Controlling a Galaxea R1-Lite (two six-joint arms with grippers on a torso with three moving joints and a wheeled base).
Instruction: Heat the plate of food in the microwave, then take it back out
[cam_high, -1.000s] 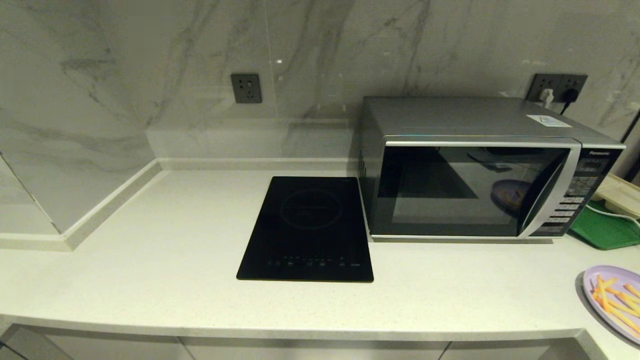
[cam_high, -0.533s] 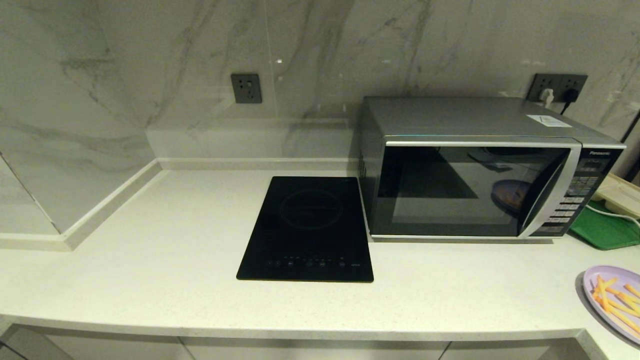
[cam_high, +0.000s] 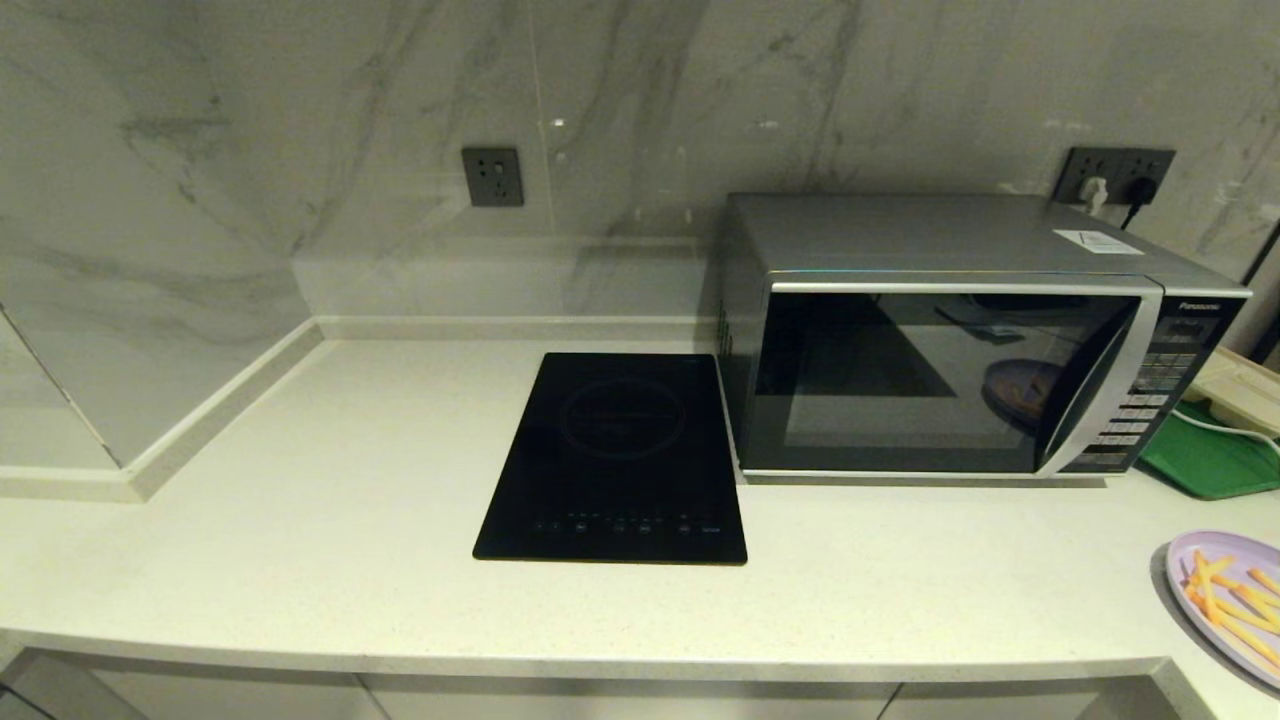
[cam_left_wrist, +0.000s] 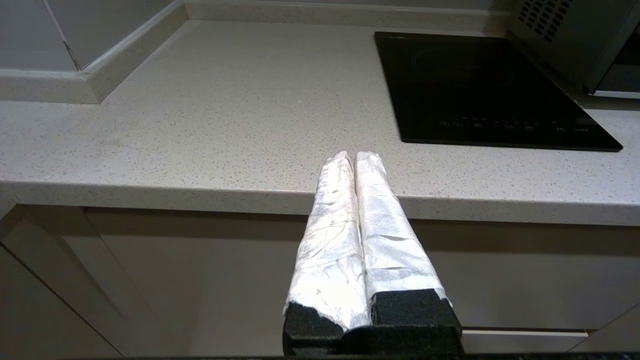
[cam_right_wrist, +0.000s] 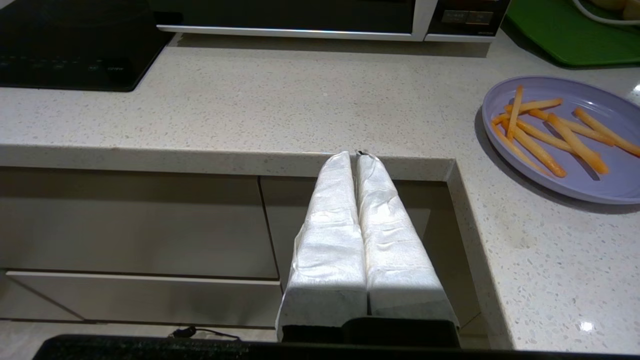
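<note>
Microwave (cam_high: 960, 340) door closed, plate of food (cam_high: 1228, 600) sitting out on the counter (cam_high: 300, 560).

Both grippers hang low in front of the counter edge, clear of everything: the left gripper (cam_left_wrist: 354, 157) has its wrapped fingers pressed together on nothing, facing the black cooktop (cam_left_wrist: 480, 85); the right gripper (cam_right_wrist: 356, 157) is likewise closed and empty, the lilac plate near it, beside a green tray (cam_right_wrist: 570, 35).

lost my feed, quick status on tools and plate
Both tools shut, empty, off the counter edge: left tool, right tool. Plate of food on counter. Microwave door closed.
</note>
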